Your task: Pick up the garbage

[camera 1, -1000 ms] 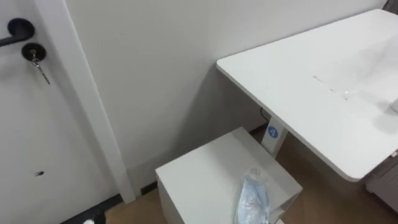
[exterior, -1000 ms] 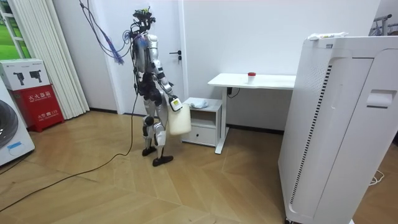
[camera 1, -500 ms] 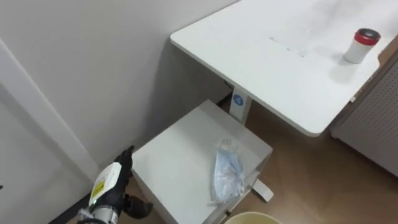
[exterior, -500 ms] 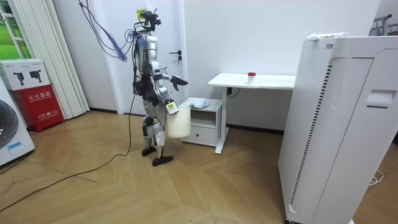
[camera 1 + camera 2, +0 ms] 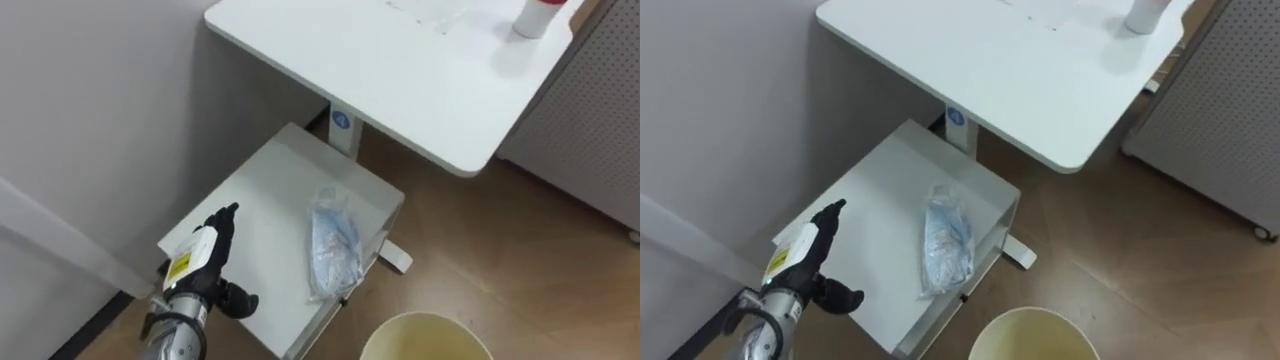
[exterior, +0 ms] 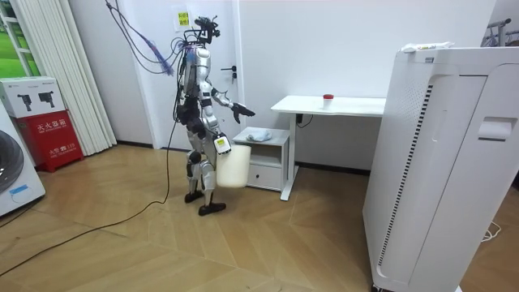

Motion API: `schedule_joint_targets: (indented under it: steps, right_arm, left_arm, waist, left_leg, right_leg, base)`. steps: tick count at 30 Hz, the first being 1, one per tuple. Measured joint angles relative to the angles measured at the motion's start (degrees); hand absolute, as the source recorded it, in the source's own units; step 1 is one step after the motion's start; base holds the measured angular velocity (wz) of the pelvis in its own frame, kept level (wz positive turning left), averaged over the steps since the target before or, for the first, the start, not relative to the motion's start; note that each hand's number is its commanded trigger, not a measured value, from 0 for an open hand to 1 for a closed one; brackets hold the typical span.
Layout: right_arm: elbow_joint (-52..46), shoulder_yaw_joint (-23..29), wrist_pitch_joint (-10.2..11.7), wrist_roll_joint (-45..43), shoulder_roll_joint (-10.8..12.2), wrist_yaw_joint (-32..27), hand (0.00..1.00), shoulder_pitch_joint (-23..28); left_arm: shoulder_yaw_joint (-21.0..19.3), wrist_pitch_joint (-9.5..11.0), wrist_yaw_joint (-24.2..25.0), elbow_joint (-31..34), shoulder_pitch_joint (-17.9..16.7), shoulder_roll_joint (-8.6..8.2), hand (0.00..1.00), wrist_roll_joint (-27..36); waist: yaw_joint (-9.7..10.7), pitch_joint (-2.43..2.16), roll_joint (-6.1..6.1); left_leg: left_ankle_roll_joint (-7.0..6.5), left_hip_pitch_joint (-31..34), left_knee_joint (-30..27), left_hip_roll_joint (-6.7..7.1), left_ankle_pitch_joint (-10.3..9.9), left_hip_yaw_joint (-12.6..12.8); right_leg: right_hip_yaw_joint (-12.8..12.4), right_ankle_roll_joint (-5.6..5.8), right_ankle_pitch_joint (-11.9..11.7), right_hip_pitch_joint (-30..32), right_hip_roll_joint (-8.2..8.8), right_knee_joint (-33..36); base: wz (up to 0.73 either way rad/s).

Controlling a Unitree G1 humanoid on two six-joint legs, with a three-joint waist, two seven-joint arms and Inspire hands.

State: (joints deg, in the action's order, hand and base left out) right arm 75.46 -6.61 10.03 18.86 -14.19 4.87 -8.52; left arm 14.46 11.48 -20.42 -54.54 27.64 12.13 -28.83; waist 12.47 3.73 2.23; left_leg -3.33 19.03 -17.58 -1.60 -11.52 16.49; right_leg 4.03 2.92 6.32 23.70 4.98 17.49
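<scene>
A crumpled bluish clear plastic bag lies on the right part of a low white cabinet, close to its front edge. My left hand hovers open over the cabinet's left corner, fingers straight and thumb out, about a hand's length left of the bag. In the room view that hand reaches out toward the cabinet. A cream bin hangs at my side from my right hand, and its round rim shows at the bottom of the left eye view.
A white desk stands right of the cabinet and over part of it, with a small red-capped bottle on it. A tall white appliance stands beyond the desk. I stand on wooden floor in front of the cabinet, a door behind me.
My left hand has moved forward over the cabinet's left corner. My head has turned down and to the right, bringing the bag to centre and the bin's rim into sight.
</scene>
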Motion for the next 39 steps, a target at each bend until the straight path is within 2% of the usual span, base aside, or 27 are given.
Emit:
schedule_joint_targets:
  steps: [4,7,10,12,16,18,23,28,31,33,39]
  right_arm:
    - [0.0,-1.3,0.0,2.7,-0.6,-0.8,1.0,-0.8]
    - [0.1,-1.6,-0.1,3.9,-1.1,-1.8,1.0,-0.9]
    - [0.1,-2.6,-0.3,5.4,-2.1,-3.4,1.0,-0.9]
    - [0.2,-3.5,-1.4,5.6,-2.7,-5.0,1.0,-0.9]
    - [0.9,-4.3,-2.1,5.5,-3.1,-6.8,1.0,-0.9]
    - [1.1,-6.0,-2.6,5.4,-3.2,-7.2,1.0,-0.7]
    - [2.3,-8.0,-2.7,5.5,-3.0,-7.3,1.0,0.4]
    - [3.4,-10.1,-4.2,5.0,-2.6,-5.2,1.0,0.4]
    - [3.9,-11.8,-5.5,1.2,-1.3,-4.3,1.0,0.4]
    - [3.9,-12.5,-6.1,-1.6,-0.4,-3.1,1.0,0.3]
    - [3.9,-13.2,-6.4,-3.3,0.4,-2.2,1.0,-0.1]
  left_arm:
    - [0.0,0.1,-1.9,-3.3,3.8,0.12,0.0,0.5]
    - [-0.1,0.1,-3.8,-5.1,5.6,0.47,0.0,1.3]
    - [-0.1,0.2,-5.4,-5.8,7.1,0.46,0.0,2.4]
    - [0.0,0.6,-6.7,-7.4,7.6,0.33,0.0,2.4]
    - [0.2,0.7,-7.5,-8.8,7.6,0.29,0.0,3.5]
    - [0.4,0.7,-8.0,-10.1,7.6,0.21,0.0,3.6]
    - [1.9,1.0,-8.2,-10.2,7.6,-0.1,0.0,3.5]
    - [2.7,2.0,-8.2,-10.4,7.7,-0.23,0.0,2.8]
    - [4.4,2.2,-8.5,-10.8,7.9,-0.21,0.0,2.7]
    - [5.0,2.2,-8.7,-11.2,7.9,-0.24,0.0,1.6]
    - [8.6,2.2,-9.4,-12.8,8.2,-0.56,0.0,1.7]
  waist:
    - [0.8,0.29,-0.14]
    - [2.1,0.94,-0.49]
    - [2.9,1.28,-0.5]
    - [3.1,1.59,-0.4]
    - [4.0,1.74,-0.37]
    - [4.6,1.88,-0.6]
    - [5.9,1.81,-0.78]
    - [7.7,1.72,-0.93]
    - [8.3,1.61,-1.12]
    - [8.4,1.61,-1.12]
    - [9.3,1.62,-1.12]
  left_leg:
    - [-0.07,3.4,-2.9,-0.13,-0.1,0.6]
    - [-0.19,5.2,-4.5,-0.57,-0.2,1.1]
    - [-0.2,8.7,-7.6,-1.22,-1.3,1.3]
    - [-0.18,10.9,-10.4,-2.18,-2.6,1.5]
    - [-0.13,14.2,-14.6,-3.16,-5.0,1.4]
    - [0.39,15.9,-17.0,-3.77,-5.9,1.5]
    - [0.41,18.1,-19.3,-4.12,-6.0,2.0]
    - [0.78,20.2,-21.6,-5.44,-6.1,2.1]
    - [1.1,20.7,-22.6,-5.88,-6.4,2.0]
    - [1.32,21.2,-23.8,-6.74,-7.0,2.0]
    - [1.29,22.2,-25.2,-6.93,-7.4,1.9]
  right_leg:
    - [-1.4,0.0,0.0,3.4,0.17,1.9]
    - [-2.1,-0.03,0.0,5.8,-0.01,4.2]
    - [-2.1,-0.69,0.7,9.3,-0.07,6.7]
    - [-2.1,-1.26,1.2,11.5,-0.52,8.9]
    - [-1.8,-2.08,3.1,15.8,-0.56,14.7]
    - [-1.7,-2.53,3.9,17.8,-0.52,17.4]
    - [-2.3,-3.01,4.4,20.8,-0.14,20.4]
    - [-2.3,-3.79,4.1,22.6,-1.09,21.5]
    - [-2.3,-4.17,4.1,23.2,-1.65,22.3]
    - [-2.3,-4.38,4.1,23.4,-2.07,22.6]
    - [-2.3,-4.53,4.4,24.3,-2.19,23.7]
  base:
    - [-0.14]
    - [-0.09]
    - [-0.07]
    - [-0.13]
    - [0.02]
    - [0.02]
    - [-0.03]
    - [-0.06]
    - [-0.07]
    - [-0.11]
    - [-0.01]
